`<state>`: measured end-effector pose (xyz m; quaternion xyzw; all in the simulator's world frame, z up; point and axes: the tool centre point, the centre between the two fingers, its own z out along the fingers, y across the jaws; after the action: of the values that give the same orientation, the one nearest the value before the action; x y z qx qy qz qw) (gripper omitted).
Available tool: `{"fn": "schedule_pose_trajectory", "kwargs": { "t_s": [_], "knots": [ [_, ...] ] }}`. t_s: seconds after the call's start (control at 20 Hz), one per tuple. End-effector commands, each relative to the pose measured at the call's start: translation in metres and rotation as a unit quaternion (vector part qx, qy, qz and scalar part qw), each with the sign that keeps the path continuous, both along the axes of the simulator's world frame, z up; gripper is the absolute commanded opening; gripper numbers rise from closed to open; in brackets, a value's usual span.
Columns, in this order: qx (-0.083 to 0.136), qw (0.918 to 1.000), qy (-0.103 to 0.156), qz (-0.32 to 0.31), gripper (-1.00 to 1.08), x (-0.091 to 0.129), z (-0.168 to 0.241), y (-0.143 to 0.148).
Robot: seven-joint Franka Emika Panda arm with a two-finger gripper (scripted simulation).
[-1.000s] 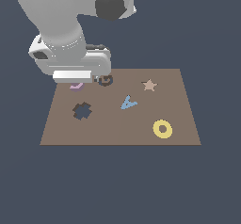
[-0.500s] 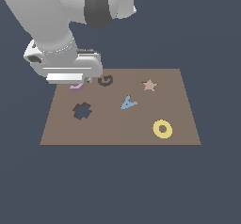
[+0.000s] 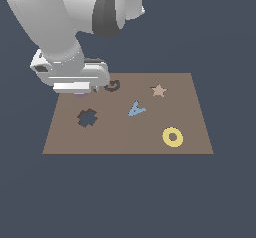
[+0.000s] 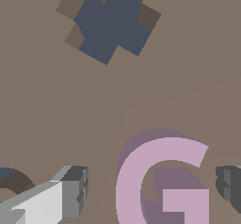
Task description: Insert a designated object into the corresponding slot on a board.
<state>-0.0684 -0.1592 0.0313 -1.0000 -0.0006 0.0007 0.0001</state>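
The pink G-shaped piece [image 4: 141, 180] lies flat on the brown board [image 3: 150, 132] near its far left corner. In the exterior view only a sliver of the piece [image 3: 80, 95] shows under the hand. My gripper [image 4: 153, 186] is open and low over the piece, one finger [image 4: 73, 190] on each side, neither touching it. In the exterior view the gripper [image 3: 84, 91] is mostly hidden by the white hand. The dark G-shaped slot [image 3: 113, 86] sits just to the exterior view's right of the hand; an edge of the slot [image 4: 12, 178] shows in the wrist view.
A larger dark cross-shaped cutout [image 3: 87, 117] [image 4: 113, 25] lies nearer the front left. A blue A-shaped piece [image 3: 135, 109], a tan star [image 3: 158, 90] and a yellow ring [image 3: 172, 137] rest on the board's right half. The bulky arm overhangs the far left corner.
The hand has drifted slightly toward the exterior view's left and settled a little lower over the pink piece. The pieces on the board have not moved.
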Motion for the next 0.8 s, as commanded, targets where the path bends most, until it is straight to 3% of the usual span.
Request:
{"fn": "schedule_pose_trajectory", "kwargs": {
  "t_s": [0.0,0.75],
  "knots": [
    [0.000,1.0000,-0.001,0.000,-1.00,0.0004,-0.0015,-0.0001],
    [0.000,1.0000,-0.001,-0.006,-1.00,-0.0005,-0.0008,0.0000]
  ]
}}
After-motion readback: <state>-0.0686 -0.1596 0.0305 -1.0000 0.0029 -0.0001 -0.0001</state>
